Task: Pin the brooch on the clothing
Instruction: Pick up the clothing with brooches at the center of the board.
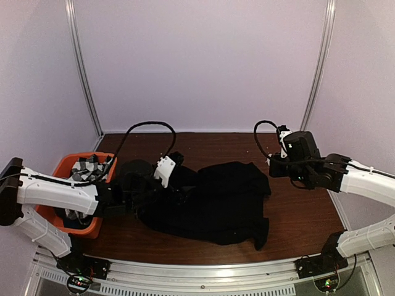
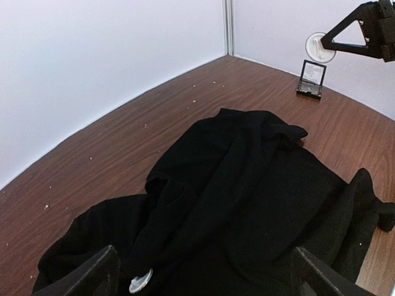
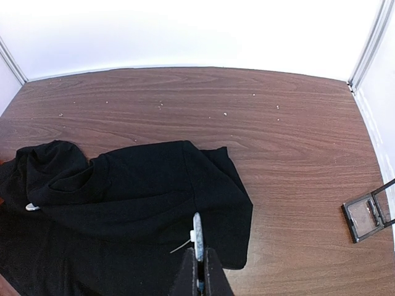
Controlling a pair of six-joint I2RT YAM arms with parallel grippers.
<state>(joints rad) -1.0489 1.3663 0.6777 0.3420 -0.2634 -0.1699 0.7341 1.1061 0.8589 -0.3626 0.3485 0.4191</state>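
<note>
The clothing, a black T-shirt, lies crumpled on the brown table and also shows in both wrist views. My right gripper is shut on the brooch, a pale round disc seen edge-on, its thin pin sticking out to the left. It hangs above the shirt's right edge. In the left wrist view the brooch shows as a white disc at the far end. My left gripper is open low over the shirt's left part, with only cloth between its fingers.
A small shiny round piece lies on the shirt by my left finger. An open little black box sits on the table to the right. An orange bin holding checked cloth stands at the left edge.
</note>
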